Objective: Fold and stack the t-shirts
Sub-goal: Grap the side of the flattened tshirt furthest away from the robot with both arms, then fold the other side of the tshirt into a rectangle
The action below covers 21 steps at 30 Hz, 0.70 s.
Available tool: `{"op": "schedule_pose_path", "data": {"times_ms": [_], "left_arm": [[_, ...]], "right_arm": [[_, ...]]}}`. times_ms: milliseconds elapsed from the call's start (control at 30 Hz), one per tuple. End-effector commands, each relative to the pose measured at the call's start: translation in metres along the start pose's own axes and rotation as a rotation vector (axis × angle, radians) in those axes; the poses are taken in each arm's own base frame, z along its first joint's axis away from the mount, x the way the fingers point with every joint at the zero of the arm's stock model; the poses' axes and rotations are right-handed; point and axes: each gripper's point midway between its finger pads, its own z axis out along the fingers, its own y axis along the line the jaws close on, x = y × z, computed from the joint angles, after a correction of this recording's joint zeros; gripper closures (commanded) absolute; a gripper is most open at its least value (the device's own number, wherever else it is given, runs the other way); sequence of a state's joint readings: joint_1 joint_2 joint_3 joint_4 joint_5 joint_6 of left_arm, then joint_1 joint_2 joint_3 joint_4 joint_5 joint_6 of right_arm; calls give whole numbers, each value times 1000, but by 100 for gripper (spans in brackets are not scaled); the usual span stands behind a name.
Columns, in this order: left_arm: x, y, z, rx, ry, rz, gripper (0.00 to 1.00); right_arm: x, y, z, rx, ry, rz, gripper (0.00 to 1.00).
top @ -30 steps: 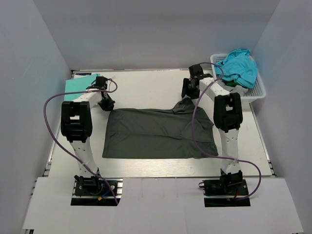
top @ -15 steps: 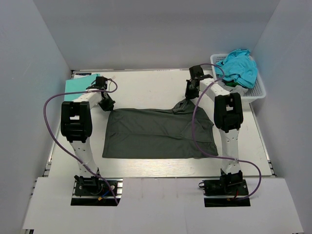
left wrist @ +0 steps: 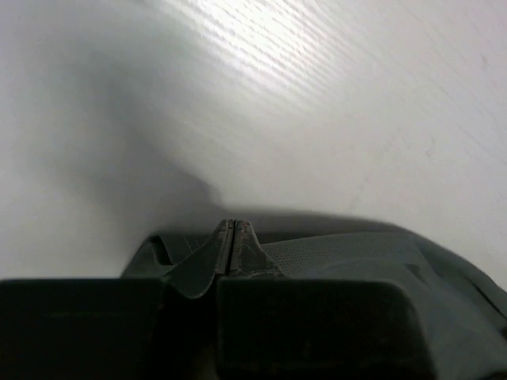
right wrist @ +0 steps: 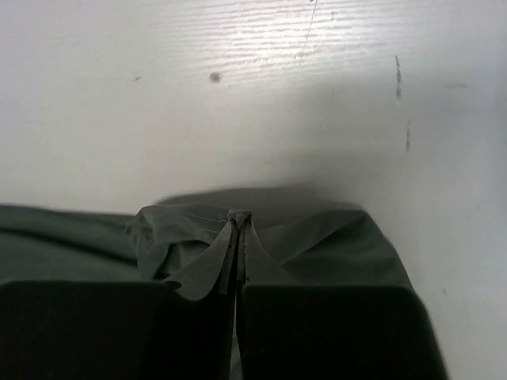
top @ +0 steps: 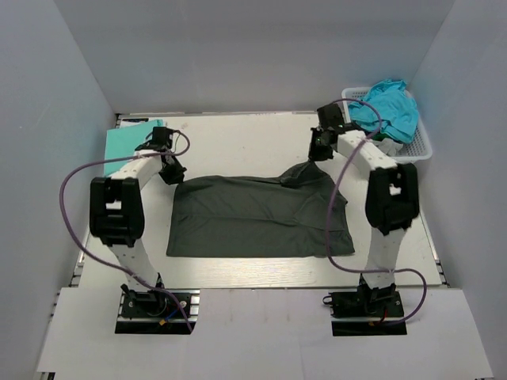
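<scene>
Your grey shirt [top: 253, 218] lies spread across the middle of the table [top: 238, 138], its long sides running along the near and far edges. Most of it sits flat, with a few creases toward the right edge.

Your left gripper [top: 173, 171] is down at the shirt's far-left corner. In the left wrist view its jaws are pressed together, with a thin ridge of grey cloth pinched between the tips. The cloth there sits low, close to the tabletop.

Your right gripper [top: 315, 150] is at the shirt's far-right corner, nearer the far edge than the left one. Its jaws are likewise closed on a gathered fold of the grey cloth, which fans out on both sides of the tips. From above, that corner is drawn up into a small peak leading to the gripper.

A mint shirt [top: 127, 142] lies folded flat at the far-left corner of the table. A teal shirt [top: 388, 107] is heaped in the basket [top: 421, 147] at the far-right corner.
</scene>
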<state>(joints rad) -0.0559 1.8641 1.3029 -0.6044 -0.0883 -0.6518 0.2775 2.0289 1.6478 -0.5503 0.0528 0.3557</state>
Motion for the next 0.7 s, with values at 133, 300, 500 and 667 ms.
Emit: {"op": "schedule_pose_path", "data": {"times_ms": [133,300,500,667], "left_arm": [[1,0,-67,122,-117,-4,100],[28,17,-81,135,-99,-20,100],[48,31,-89,144,-96,-20,100],[55,35,-89,151,-90,-19,100]], "right_arm": [[31,-1,-75,-78,-95,20,100],[68,-12,-111,-96,-119,47,100],[91,-19,-149,-123,-178,62,100],[116,-19,-157,-166,-153,72,100]]}}
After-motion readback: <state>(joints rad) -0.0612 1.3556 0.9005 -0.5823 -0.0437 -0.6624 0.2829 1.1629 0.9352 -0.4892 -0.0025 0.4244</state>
